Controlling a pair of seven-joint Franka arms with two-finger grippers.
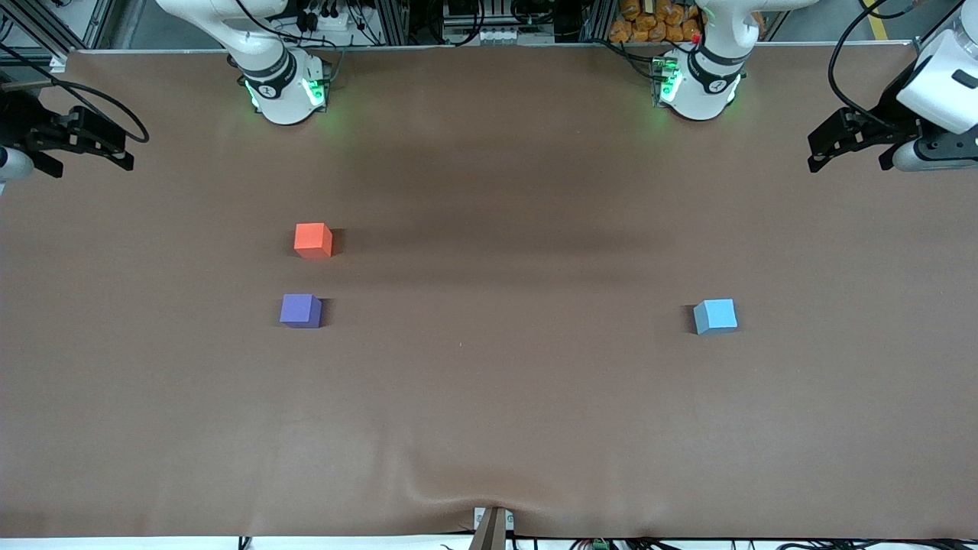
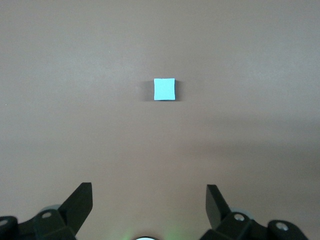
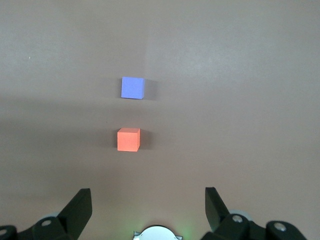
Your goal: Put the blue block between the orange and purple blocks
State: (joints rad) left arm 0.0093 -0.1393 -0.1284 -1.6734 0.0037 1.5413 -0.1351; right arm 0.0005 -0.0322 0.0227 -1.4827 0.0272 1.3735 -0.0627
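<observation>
The light sky-blue block (image 1: 715,316) sits alone on the brown table toward the left arm's end; it also shows in the left wrist view (image 2: 164,89). The orange block (image 1: 313,240) and the purple block (image 1: 300,311) sit toward the right arm's end, a small gap between them, the purple one nearer to the front camera. Both show in the right wrist view, the purple block (image 3: 133,87) and the orange block (image 3: 128,139). My left gripper (image 1: 850,162) (image 2: 149,192) hangs open and empty over its end of the table. My right gripper (image 1: 84,162) (image 3: 148,195) hangs open and empty over the other end.
The brown table cover (image 1: 489,397) has a wrinkle at the front edge by a clamp (image 1: 493,527). The arm bases (image 1: 286,92) (image 1: 699,88) stand along the back edge.
</observation>
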